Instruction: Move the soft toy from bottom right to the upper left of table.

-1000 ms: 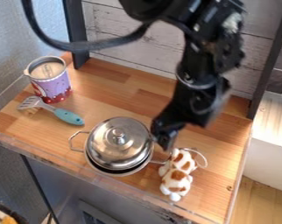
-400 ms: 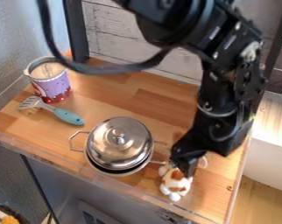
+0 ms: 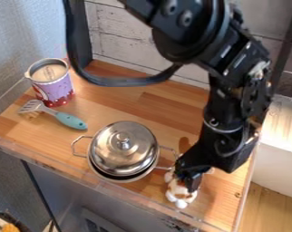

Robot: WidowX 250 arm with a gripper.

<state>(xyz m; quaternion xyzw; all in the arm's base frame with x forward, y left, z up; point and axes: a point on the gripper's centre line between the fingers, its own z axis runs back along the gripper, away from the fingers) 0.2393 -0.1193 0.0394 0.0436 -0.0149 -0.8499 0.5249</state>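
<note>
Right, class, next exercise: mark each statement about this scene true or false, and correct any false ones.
1. The gripper is down at the soft toy. True.
2. The soft toy is at the upper left. False: it is at the lower right of the table.
3. The pot is uncovered. False: a metal lid sits on the pot.
4. The spatula lies near the purple cup. True.
5. The spatula's handle is red. False: it is blue.
</note>
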